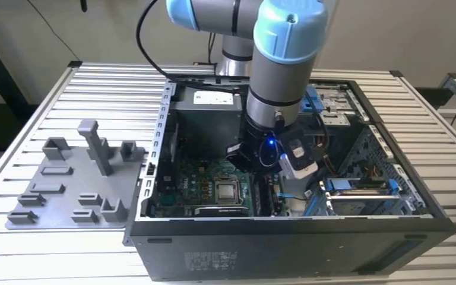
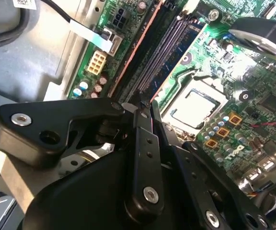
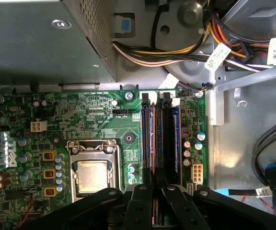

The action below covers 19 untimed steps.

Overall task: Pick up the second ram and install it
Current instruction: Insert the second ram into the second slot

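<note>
The second ram [image 3: 153, 143] shows edge-on as a thin brownish strip. It stands upright along one of the long black memory slots [image 3: 163, 139] on the green motherboard. In the second wrist view the second ram [image 2: 135, 50] runs from the fingertips toward the slot's far end. My gripper [image 3: 155, 189] is shut on the near part of the strip, black fingers [image 3: 143, 201] on either side. The gripper [image 2: 139, 101] hangs low over the slots. In the exterior view, the gripper [image 1: 261, 166] reaches down inside the open computer case.
The processor socket [image 3: 92, 175] lies beside the slots. The power supply box [image 3: 32, 43] and a bundle of cables [image 3: 176, 48] sit past the slots' far end. Case walls [image 1: 291, 237] enclose the arm. A grey plastic fixture [image 1: 69, 184] lies on the table at the exterior view's left.
</note>
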Motion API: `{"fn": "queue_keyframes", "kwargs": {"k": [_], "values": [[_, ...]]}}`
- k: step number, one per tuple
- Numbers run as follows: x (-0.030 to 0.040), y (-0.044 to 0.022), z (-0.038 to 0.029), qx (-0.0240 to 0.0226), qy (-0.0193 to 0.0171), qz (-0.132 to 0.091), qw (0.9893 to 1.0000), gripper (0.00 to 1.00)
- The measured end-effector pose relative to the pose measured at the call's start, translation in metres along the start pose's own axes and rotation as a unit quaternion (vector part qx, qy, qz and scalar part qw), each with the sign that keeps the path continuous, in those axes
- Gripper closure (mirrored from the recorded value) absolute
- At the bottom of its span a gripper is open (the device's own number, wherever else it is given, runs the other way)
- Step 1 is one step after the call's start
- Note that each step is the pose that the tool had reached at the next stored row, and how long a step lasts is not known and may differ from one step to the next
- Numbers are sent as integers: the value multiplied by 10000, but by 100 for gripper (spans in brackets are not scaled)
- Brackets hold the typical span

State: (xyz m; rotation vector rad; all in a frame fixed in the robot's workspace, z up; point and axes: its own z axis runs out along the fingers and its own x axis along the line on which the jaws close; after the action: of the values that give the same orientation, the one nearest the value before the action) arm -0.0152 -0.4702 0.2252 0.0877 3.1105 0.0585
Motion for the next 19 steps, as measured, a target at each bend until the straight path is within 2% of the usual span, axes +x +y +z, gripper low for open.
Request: {"fn": "queue_keyframes", "kwargs": {"k": [11, 19], "values": [[-15, 0, 20, 1, 0, 1, 10000, 86], [-13, 13, 57, 0, 0, 0, 10000, 86]]}}
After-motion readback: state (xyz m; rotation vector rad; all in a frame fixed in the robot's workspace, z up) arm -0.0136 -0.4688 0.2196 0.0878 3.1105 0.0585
